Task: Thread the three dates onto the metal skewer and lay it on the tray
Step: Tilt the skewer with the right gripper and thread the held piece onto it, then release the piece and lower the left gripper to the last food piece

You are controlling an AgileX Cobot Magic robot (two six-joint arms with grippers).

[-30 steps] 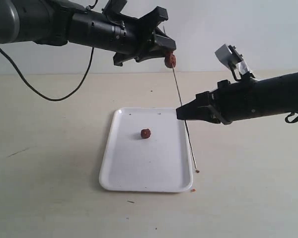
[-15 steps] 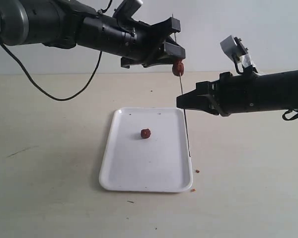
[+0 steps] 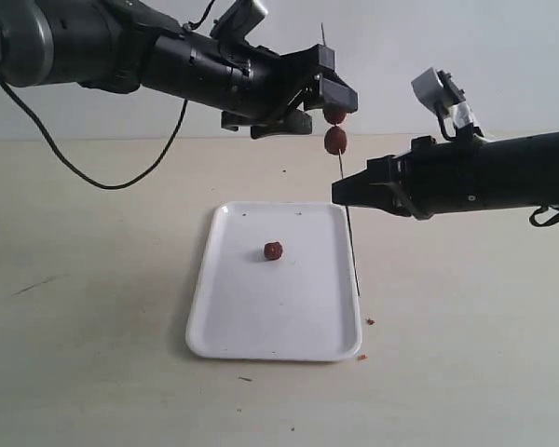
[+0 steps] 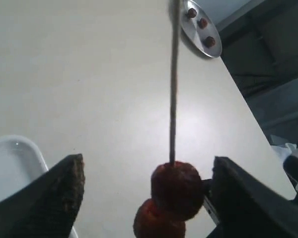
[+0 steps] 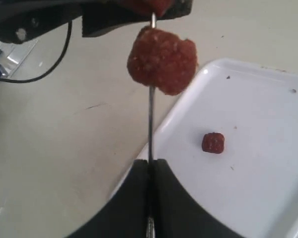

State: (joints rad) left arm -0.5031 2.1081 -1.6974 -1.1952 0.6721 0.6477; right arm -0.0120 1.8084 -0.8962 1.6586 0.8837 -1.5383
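Metal skewer (image 3: 352,251) pierces two wrinkled dates (image 3: 334,141).

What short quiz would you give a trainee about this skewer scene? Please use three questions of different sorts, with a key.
1. True or false: the right hand is shut on the metal skewer.
2. How many dates are threaded on the skewer? A) one B) two C) three
3. Fill in: the loose date lies on the white ____.

Key: 1 true. 2 B: the upper date and the lower date. 3 tray.
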